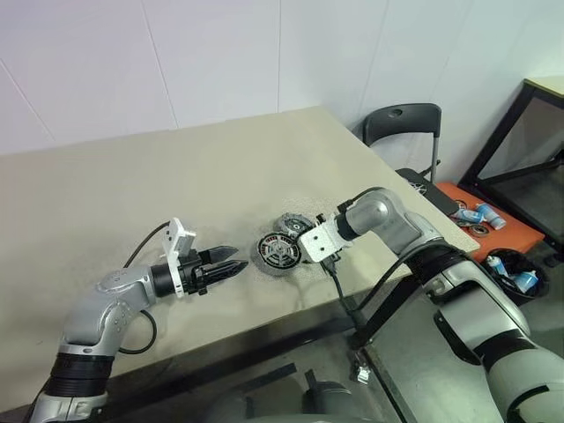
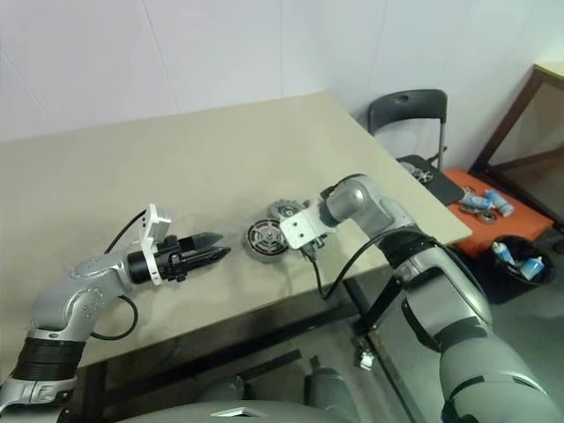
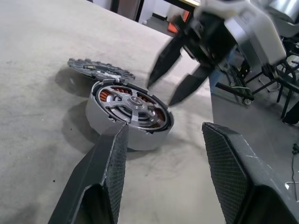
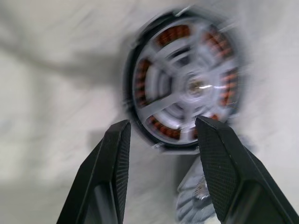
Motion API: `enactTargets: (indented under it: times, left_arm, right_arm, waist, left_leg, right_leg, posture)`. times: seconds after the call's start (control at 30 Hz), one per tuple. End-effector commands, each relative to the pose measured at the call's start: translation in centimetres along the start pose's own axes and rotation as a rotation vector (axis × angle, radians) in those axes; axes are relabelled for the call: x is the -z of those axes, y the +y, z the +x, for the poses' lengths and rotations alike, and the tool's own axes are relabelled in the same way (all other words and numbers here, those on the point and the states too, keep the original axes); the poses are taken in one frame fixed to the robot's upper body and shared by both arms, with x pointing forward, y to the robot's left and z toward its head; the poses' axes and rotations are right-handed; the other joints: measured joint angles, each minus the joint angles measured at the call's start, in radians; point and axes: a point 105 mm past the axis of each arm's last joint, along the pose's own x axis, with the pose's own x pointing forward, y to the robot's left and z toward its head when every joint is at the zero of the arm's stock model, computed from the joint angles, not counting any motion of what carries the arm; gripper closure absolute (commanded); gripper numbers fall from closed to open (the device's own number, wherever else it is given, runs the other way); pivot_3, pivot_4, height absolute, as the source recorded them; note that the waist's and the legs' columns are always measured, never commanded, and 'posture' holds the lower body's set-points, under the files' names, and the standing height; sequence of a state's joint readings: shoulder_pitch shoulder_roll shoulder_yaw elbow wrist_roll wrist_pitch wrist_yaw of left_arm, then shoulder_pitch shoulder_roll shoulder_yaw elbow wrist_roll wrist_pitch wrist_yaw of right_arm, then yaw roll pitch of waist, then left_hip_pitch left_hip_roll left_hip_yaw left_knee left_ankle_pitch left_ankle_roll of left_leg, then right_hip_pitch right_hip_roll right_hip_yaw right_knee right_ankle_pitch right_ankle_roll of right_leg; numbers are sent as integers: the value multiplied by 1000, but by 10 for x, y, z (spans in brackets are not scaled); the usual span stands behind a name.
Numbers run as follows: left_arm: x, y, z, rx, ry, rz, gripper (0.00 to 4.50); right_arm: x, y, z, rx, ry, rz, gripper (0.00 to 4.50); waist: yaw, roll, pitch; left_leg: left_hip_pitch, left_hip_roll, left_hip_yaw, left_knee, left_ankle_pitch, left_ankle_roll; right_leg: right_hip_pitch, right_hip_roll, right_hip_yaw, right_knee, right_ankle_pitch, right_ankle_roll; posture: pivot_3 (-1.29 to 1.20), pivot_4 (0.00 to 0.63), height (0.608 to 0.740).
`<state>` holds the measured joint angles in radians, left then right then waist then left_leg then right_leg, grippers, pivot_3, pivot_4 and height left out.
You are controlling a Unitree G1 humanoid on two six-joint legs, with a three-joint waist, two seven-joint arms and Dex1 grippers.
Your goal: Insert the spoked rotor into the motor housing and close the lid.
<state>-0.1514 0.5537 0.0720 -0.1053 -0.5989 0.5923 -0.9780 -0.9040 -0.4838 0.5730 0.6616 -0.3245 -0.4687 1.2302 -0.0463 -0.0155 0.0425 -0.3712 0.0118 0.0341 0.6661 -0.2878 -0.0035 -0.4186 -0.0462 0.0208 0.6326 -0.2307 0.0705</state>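
Observation:
The motor housing (image 1: 278, 252) lies flat on the table, silver-rimmed, with copper windings showing. The grey spoked rotor (image 3: 133, 105) sits inside it, spokes up. A flat ribbed grey lid (image 3: 100, 70) lies on the table just behind the housing, touching or nearly touching it. My left gripper (image 1: 240, 258) hovers low on the housing's left side, pointing at it, open and empty. My right gripper (image 3: 162, 93) hangs over the housing's right side, tilted downward, open, with nothing between its fingers (image 4: 117, 154).
The housing lies close to the front right edge of the beige table (image 1: 132, 176). A black chair (image 1: 401, 123) stands past the right corner. Beyond it are an orange tray (image 1: 489, 225) with small parts and a dark bin (image 1: 520, 269).

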Motion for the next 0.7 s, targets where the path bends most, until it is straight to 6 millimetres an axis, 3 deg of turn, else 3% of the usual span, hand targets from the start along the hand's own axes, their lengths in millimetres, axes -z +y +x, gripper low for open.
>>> enactTargets:
  times: [0.03, 0.2, 0.47, 0.63, 0.7]
  left_arm:
    - [4, 7, -6, -4, -6, 25, 1837]
    - [9, 12, -9, -5, -7, 28, 1837]
    - [6, 15, -9, -4, -15, 31, 1837]
    - [4, 17, -9, -5, -16, 29, 1837]
    - [5, 18, -9, -6, -16, 28, 1837]
  right_arm:
    - [-9, -13, -1, 39, -16, -45, 2213]
    - [-9, -18, 2, 59, -10, -63, 2213]
    - [-4, -10, 10, 31, 10, -88, 2213]
    - [-1, -8, 9, 24, 17, -91, 3426]
    - [-3, -11, 9, 39, 13, -89, 3426]
  waist:
    - [-1, 0, 0]
    - [2, 0, 0]
    - [2, 0, 0]
    - [-2, 0, 0]
    - [-3, 0, 0]
  left_leg:
    - [0, 0, 0, 0, 0, 0]
    - [0, 1, 0, 0, 0, 0]
    - [0, 0, 0, 0, 0, 0]
    - [2, 1, 0, 0, 0, 0]
    - [5, 1, 0, 0, 0, 0]
  right_leg:
    - [0, 0, 0, 0, 0, 0]
    - [0, 1, 0, 1, 0, 0]
    - [0, -1, 0, 1, 1, 1]
    - [2, 0, 0, 1, 1, 1]
    - [4, 0, 0, 1, 0, -1]
  posture:
    - [0, 0, 740]
    - [0, 0, 740]
    - [0, 0, 740]
    - [0, 0, 740]
    - [0, 0, 740]
